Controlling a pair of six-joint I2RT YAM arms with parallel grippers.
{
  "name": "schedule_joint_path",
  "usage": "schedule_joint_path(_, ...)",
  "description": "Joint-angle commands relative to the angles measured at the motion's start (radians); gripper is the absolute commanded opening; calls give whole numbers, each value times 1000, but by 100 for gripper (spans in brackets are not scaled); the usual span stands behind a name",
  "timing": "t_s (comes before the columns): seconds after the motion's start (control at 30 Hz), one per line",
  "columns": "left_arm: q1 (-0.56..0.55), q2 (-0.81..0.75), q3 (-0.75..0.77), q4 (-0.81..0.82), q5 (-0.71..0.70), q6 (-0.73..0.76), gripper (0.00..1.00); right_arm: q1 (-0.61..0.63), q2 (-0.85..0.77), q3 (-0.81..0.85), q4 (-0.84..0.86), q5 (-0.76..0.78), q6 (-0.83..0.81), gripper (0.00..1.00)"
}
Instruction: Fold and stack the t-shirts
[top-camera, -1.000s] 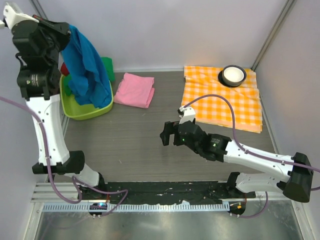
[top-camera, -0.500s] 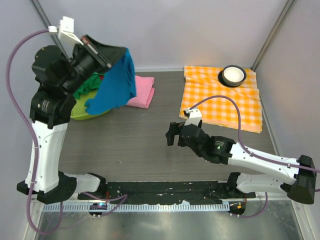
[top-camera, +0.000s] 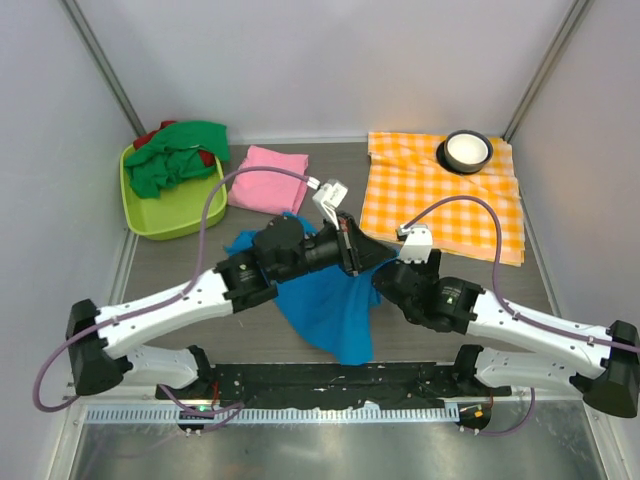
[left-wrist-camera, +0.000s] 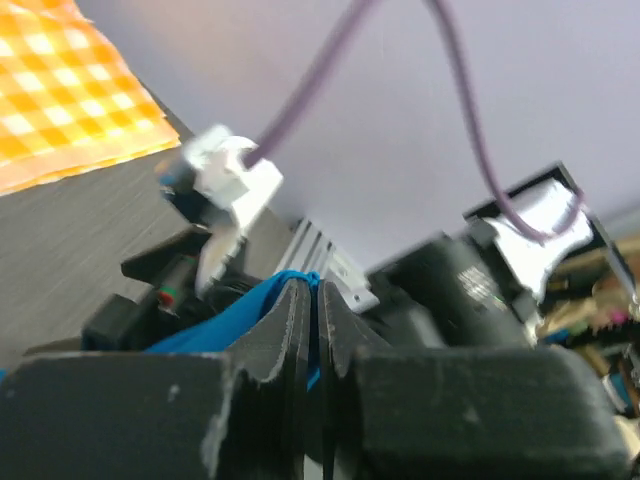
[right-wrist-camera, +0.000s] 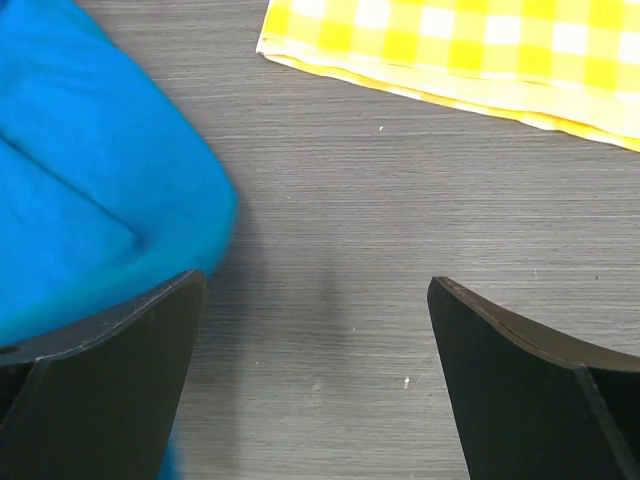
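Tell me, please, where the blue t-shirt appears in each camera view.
Top external: blue t-shirt at the centre of the table.
Left wrist: lower centre, pinched in the left gripper.
Right wrist: fills the left side.
Shared landmark: the checked cloth, top right; top left; top edge.

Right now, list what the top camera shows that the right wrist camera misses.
Only the top view: the left gripper shut on the blue shirt, the folded pink shirt, the green shirt in the green tub, and the bowl. Only the right wrist view: the right gripper close up, open, with bare table between its fingers. Both: the blue shirt, the checked cloth and the table.
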Motion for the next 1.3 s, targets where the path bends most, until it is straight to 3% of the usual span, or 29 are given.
schedule_joint_path(0.0, -70, 232, -213, 172, -56, -73, 24, 22, -16, 95, 39, 101, 46, 100)
schedule_joint_path(0.03, -70, 281, -196, 127, -88, -52, 42, 22, -6, 109, 19, 107, 55, 100)
schedule_joint_path(0.07, -70, 301, -178, 77, -140, -12, 67, 22, -4, 115, -21, 119, 63, 100)
schedule_joint_path(0.13, -67, 352, -139, 8, -257, 30, 92, 22, -1, 127, -49, 132, 74, 100)
schedule_joint_path(0.17, -61, 364, -115, -14, -275, 37, 100, 22, -1, 129, -75, 144, 77, 100)
schedule_joint_path(0.37, 19, 282, 71, -253, -380, 74, 100, 22, 39, 236, -263, 256, 82, 100)
schedule_joint_path(0.5, 148, 258, 276, -502, -375, 118, 100, 22, 72, 331, -329, 326, 65, 100)
schedule_joint_path(0.8, 485, 214, 340, -623, -314, 117, 100, 5, 160, 482, -569, 521, 175, 100)
schedule_joint_path(0.87, 542, 223, 332, -629, -297, 91, 100, 3, 181, 491, -467, 511, 133, 100)
schedule_joint_path(1.0, 669, 284, 333, -619, -227, 80, 100, -56, 212, 451, -152, 336, -155, 100)
schedule_joint_path(1.1, 708, 356, 350, -576, -203, 83, 100, -142, 261, 433, 30, 114, -220, 100)
schedule_joint_path(1.27, 751, 507, 448, -522, -125, 91, 100, -310, 312, 396, 224, -100, -294, 99)
